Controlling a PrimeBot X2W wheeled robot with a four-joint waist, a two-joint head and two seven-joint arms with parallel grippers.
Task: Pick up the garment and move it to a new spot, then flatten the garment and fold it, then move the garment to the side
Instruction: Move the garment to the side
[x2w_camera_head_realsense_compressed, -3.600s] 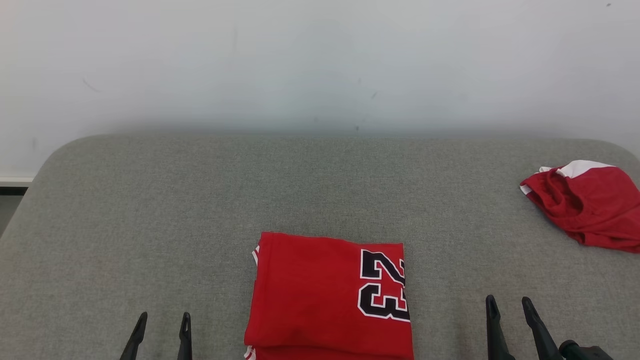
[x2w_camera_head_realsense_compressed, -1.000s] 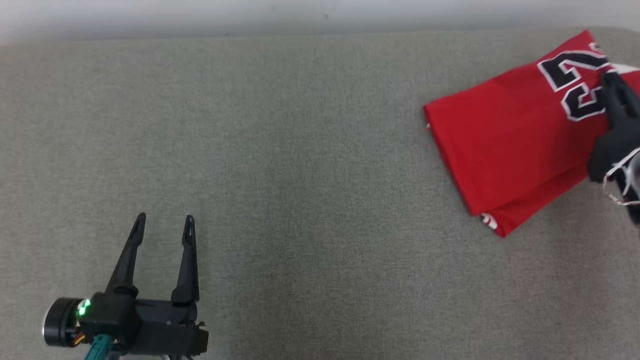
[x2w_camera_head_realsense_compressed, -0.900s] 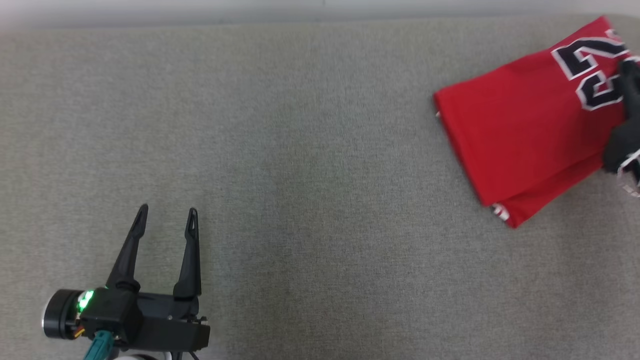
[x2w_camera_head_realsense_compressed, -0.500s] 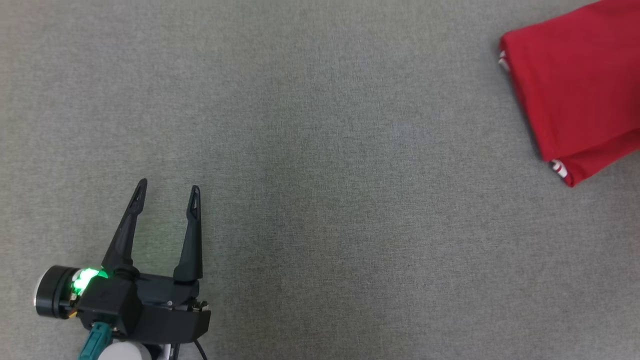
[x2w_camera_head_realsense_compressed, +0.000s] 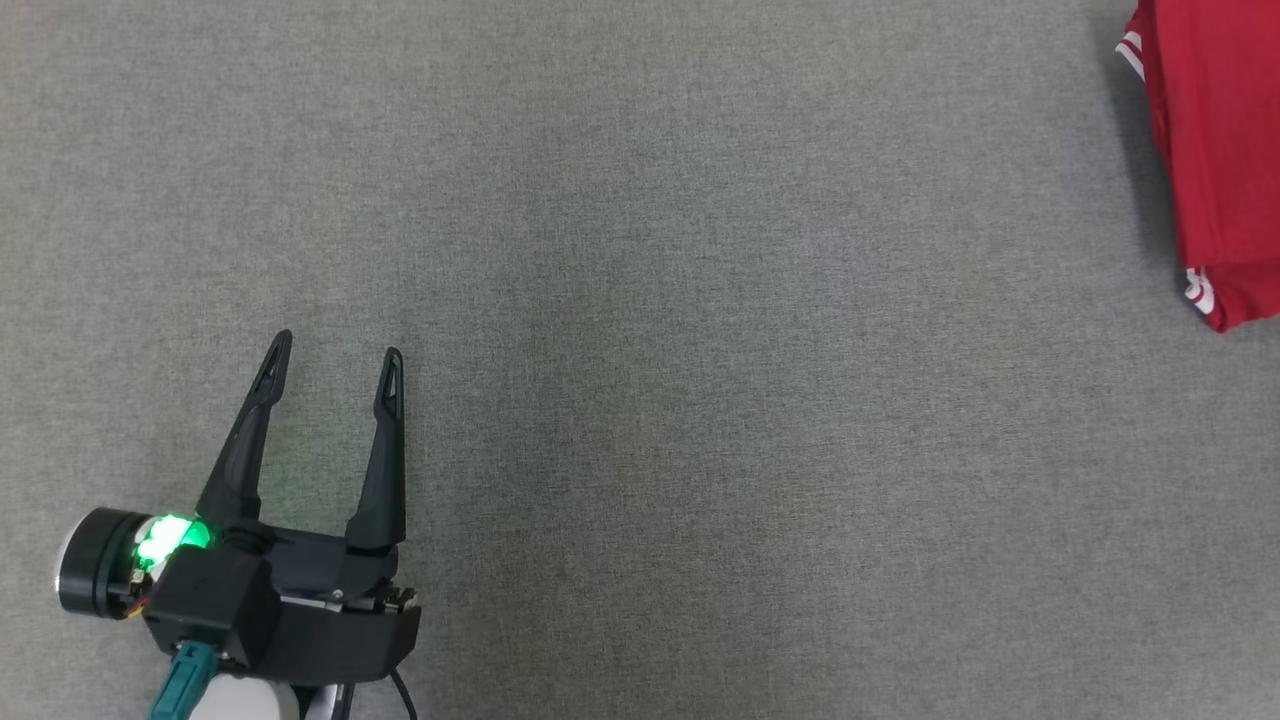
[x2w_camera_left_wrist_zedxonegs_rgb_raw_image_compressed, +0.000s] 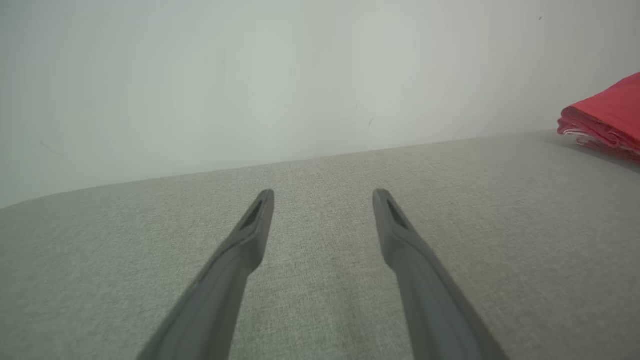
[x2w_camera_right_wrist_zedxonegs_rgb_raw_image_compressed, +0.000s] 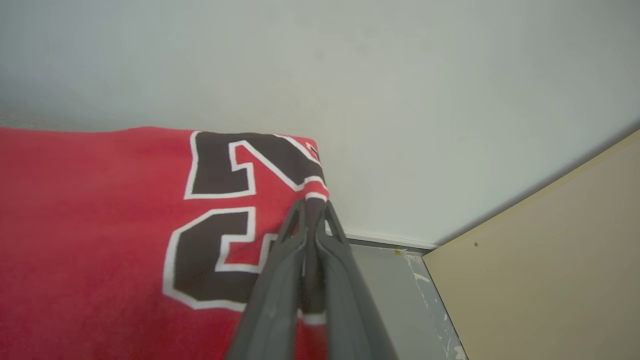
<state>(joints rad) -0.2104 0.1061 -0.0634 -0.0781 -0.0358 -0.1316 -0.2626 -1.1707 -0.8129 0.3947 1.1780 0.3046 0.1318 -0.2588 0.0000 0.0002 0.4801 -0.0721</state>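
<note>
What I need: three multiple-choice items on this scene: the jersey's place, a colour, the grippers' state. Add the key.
1. In the head view, the folded red jersey sits: A centre; B upper right edge; C lower left.
2. Its numerals are: A gold; B blue; C black, edged white.
3. The grippers: A left gripper open, right gripper shut on the jersey; B both open; C both shut, empty.
Key: 1 B, red at that view's right border; 2 C, plain in the right wrist view; 3 A, left jaws spread over the grey padded surface, right jaws pinching the jersey.
</note>
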